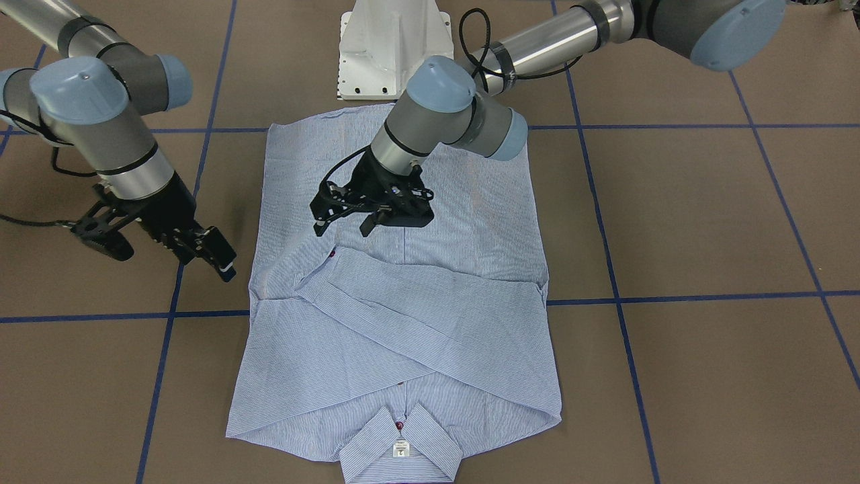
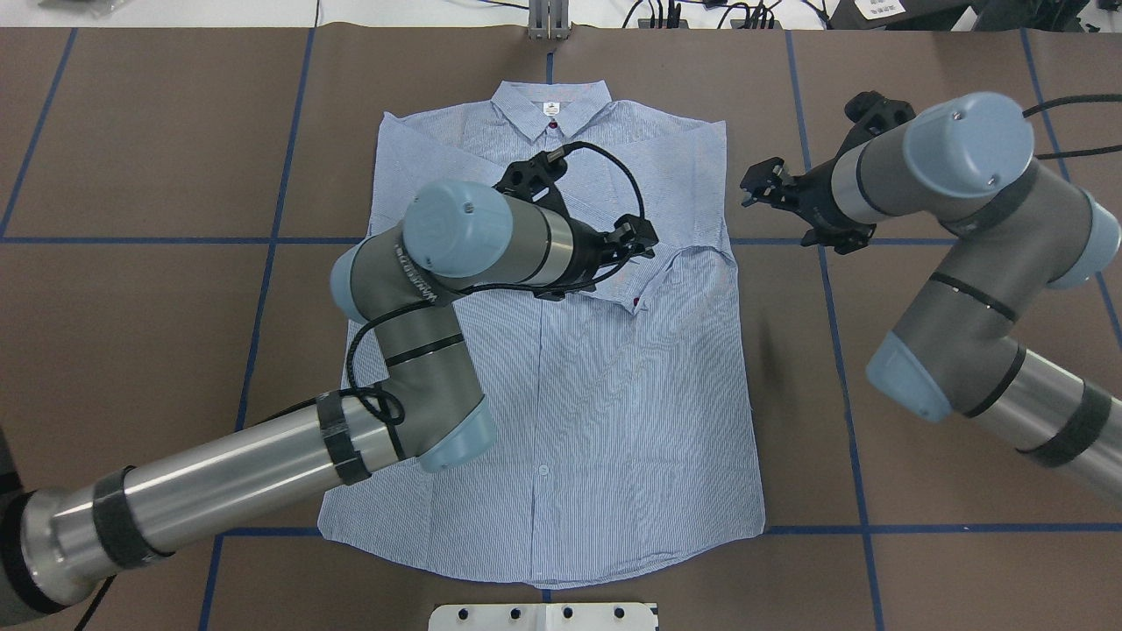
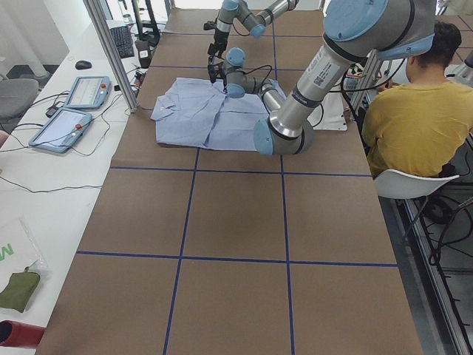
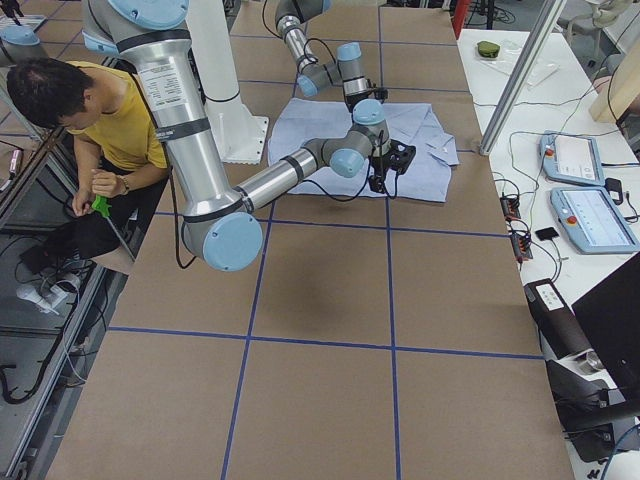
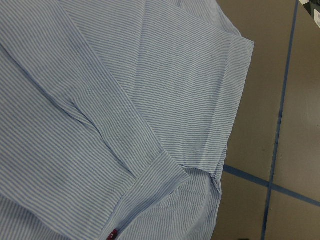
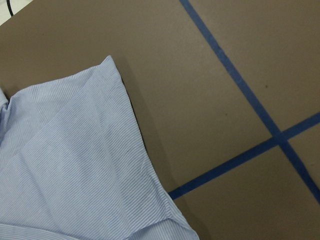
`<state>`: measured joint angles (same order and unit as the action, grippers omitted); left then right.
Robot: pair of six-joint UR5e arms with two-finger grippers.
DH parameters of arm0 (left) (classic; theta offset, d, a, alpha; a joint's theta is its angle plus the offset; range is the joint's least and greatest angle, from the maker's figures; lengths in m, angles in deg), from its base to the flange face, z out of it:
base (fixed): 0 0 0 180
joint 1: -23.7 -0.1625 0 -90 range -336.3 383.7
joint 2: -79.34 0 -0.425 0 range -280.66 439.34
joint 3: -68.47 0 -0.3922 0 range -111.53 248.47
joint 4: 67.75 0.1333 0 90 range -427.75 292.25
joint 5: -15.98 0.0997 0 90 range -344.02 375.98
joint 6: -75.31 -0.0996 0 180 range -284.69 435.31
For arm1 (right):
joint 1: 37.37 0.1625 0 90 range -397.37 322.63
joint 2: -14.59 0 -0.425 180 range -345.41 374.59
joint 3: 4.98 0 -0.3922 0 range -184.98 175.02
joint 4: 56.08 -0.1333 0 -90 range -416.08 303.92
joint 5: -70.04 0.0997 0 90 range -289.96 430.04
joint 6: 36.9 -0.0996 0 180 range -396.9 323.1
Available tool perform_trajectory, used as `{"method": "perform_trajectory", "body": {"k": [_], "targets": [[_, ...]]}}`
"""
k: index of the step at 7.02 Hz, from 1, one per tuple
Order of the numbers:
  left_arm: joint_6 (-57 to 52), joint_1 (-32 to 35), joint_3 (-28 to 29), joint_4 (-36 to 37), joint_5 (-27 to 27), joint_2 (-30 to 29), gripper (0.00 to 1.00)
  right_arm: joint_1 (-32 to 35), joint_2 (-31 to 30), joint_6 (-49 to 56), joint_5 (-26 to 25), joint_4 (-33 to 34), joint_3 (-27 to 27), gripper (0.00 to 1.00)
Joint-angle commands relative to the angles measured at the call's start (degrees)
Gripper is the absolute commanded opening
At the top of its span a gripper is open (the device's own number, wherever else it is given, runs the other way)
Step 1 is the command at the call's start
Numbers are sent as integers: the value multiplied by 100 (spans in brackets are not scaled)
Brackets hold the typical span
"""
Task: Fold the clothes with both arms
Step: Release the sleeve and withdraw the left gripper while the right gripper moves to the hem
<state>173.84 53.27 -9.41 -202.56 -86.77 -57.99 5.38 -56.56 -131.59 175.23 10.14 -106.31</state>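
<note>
The shirt (image 2: 605, 394) lies flat and face up in the middle of the brown counter (image 1: 705, 222), buttoned down its front. Its hem is toward the white pedestal base (image 1: 393, 47) and its collar (image 1: 430, 445) is at the far end from the robot. A small white neck label (image 1: 401, 448) shows inside the collar, with a red button (image 1: 400, 425) just beside it. Both sleeves are folded inward across the chest. The upper one runs slantwise, and its cuff (image 1: 322, 269) ends near the shirt's side edge on the robot's right, with a dark red button (image 1: 334, 254) at its edge. The cloth covers a crossing of the blue tape lines (image 1: 672, 126) that grid the counter.

The left gripper (image 1: 341, 228) hangs over the folded sleeve, just beside that cuff. Its jaws are spread with nothing between them. The left wrist view looks down at a slant on the cuff, a folded side edge of the shirt and a strip of bare counter.

The right gripper (image 1: 168, 259) is off the cloth, over bare counter just beside the shirt's edge on the robot's right. Its jaws are also spread wide and empty. Its wrist view shows a folded corner of the shirt beside a tape crossing.

In both side views a person in a yellow top (image 3: 410, 118) sits behind the robot.
</note>
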Motion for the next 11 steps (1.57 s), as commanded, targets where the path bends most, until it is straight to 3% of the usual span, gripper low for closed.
{"method": "perform_trajectory", "body": {"k": [1, 3, 5, 6, 11], "targets": [[-148, 32, -1033, 138, -17, 977, 89, -1351, -449, -1093, -1136, 57, -822, 100], [-1085, 163, -1745, 210, -17, 1803, 88, -2319, -1161, -1866, -1525, 57, -1473, 100], [-1177, 234, -1748, 201, -9, 1955, 89, -3059, -1427, -2710, -2175, 66, -1713, 100], [-1169, 225, -1739, 201, 0, 1956, 90, -3315, -1655, -2931, -2195, 66, -1818, 100], [-1107, 225, -1704, 192, 0, 1991, 93, -3774, -2052, -3144, -2309, 302, -1819, 99]]}}
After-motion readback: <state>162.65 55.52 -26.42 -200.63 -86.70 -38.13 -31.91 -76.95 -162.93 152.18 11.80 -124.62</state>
